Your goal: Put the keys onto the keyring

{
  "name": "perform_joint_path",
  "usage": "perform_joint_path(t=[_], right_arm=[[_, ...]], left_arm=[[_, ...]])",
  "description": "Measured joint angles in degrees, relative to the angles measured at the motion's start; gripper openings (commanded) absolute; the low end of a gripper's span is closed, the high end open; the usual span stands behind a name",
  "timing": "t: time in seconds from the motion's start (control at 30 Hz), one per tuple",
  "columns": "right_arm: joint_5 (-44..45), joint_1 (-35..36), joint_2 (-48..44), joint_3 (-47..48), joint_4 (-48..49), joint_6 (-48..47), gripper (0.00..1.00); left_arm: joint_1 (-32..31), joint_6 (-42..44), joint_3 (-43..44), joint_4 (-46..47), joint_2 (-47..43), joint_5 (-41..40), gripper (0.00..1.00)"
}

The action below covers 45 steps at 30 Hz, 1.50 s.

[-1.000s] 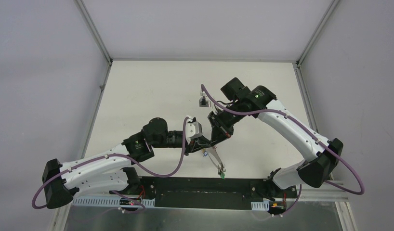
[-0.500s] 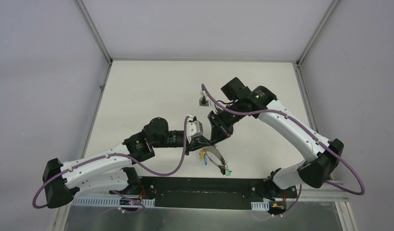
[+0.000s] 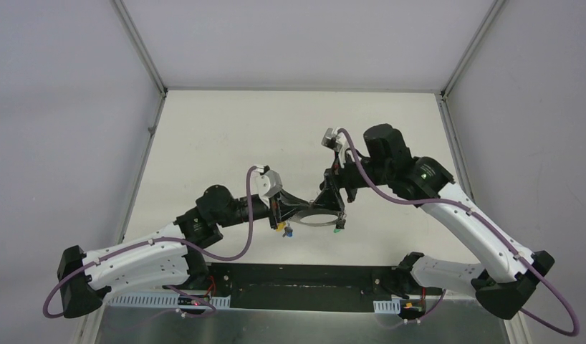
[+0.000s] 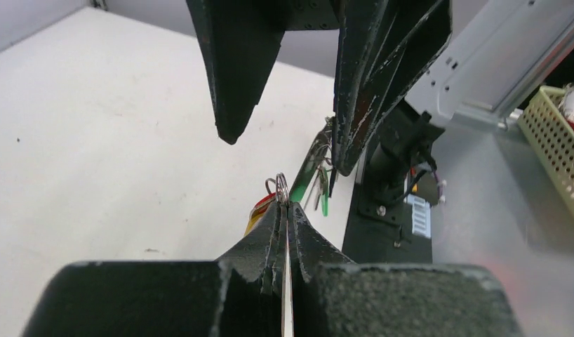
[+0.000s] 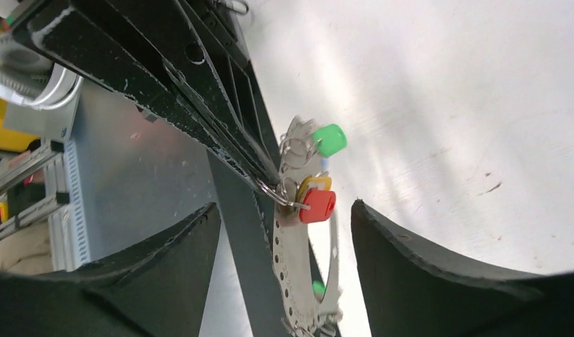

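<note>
The left arm stretches low over the counter (image 3: pixel 204 143) toward the middle. Its left hand (image 3: pixel 284 214) is pinched tight on the rim of the keyring (image 3: pixel 315 219). The right arm arches in from the far right with its wrist bent down. The right hand (image 3: pixel 334 212) stands wide, a finger on either side of the hoop's other end, gripping nothing. The keyring hangs between the two hands, near the front middle of the counter.

From above, only a green key, a yellow key and a blue key show below the hoop. The right wrist view adds a red key (image 5: pixel 318 206) in front of the yellow one. Both hang on small wire rings (image 5: pixel 295 149) just beside the left hand's tips, and holes run along the band. The left wrist view shows the band edge-on, clamped between its own fingers (image 4: pixel 264 237).
</note>
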Motion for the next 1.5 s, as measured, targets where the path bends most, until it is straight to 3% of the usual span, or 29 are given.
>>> perform_joint_path(t=[0.3, 0.47, 0.63, 0.8, 1.27, 1.33, 1.4, 1.5], right_arm=[[2.78, -0.98, -5.79, -4.37, 10.32, 4.31, 0.6], [2.95, -1.64, -7.37, -5.01, 13.6, 5.7, 0.59], [2.8, -2.49, -8.02, -5.05, 15.58, 5.95, 0.49], [1.62, -5.29, -7.98, -6.78, 16.33, 5.88, 0.49], [-17.79, -8.28, -7.54, -12.68, 24.28, 7.08, 0.57], [-18.86, -8.28, -8.33, -13.77, 25.83, 7.63, 0.53], [-19.71, -8.28, -9.07, -14.56, 27.43, 8.37, 0.42], [-21.07, -8.28, -9.7, -15.26, 30.45, 10.01, 0.36]], left_arm=[[-0.02, -6.21, -5.75, 15.26, -0.85, -2.16, 0.0], [0.0, -7.1, -6.34, 18.01, -1.55, -2.99, 0.0], [0.0, -7.23, -6.56, 19.12, -2.97, -2.93, 0.0], [0.0, -7.32, -6.64, 18.95, -3.65, -2.38, 0.0], [-0.02, -8.52, -7.02, 20.24, -3.76, -2.54, 0.0], [-0.02, -8.63, -7.02, 20.37, -3.76, -2.54, 0.0], [-0.02, -8.7, -7.02, 20.46, -3.76, -2.56, 0.0], [-0.02, -8.79, -7.02, 20.57, -3.65, -2.54, 0.0]])
